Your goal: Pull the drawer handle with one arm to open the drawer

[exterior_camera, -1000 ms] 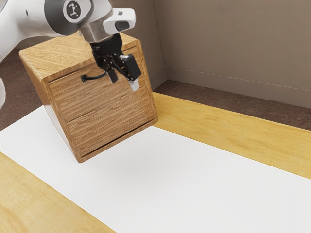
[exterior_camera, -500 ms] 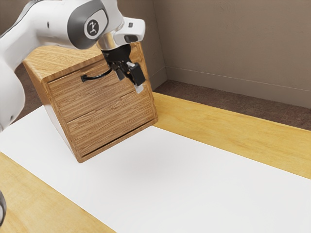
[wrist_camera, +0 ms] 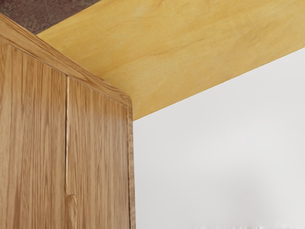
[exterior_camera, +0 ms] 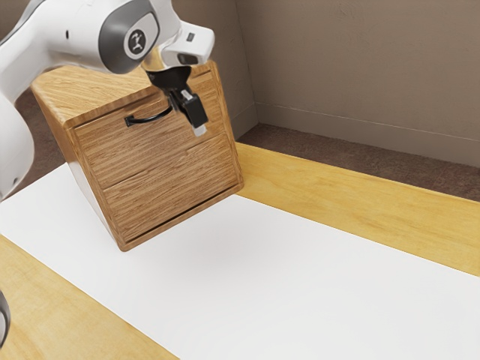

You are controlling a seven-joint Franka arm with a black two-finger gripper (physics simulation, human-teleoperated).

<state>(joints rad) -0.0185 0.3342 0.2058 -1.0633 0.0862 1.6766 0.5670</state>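
hand (exterior_camera: pixel 197 126) swung closer to handle (exterior_camera: pixel 146 118) | step: approach, drawer (exterior_camera: pixel 161 150) looks shut | hand opening: can't tell | next: straddle handle, clamp

Oak-grained cabinet (wrist_camera: pixel 43 162) front, seen close. A thin seam (wrist_camera: pixel 66 143) runs with the grain and splits the face into two panels. The cabinet's rounded corner (wrist_camera: pixel 125 99) is in sight. Along one edge from that corner lies a white table sheet (wrist_camera: pixel 224 152). Along the other edge is a yellow wood strip (wrist_camera: pixel 181 52), bordering the sheet. Dark brown floor (wrist_camera: pixel 43 12) lies past the strip, beside the cabinet's edge.
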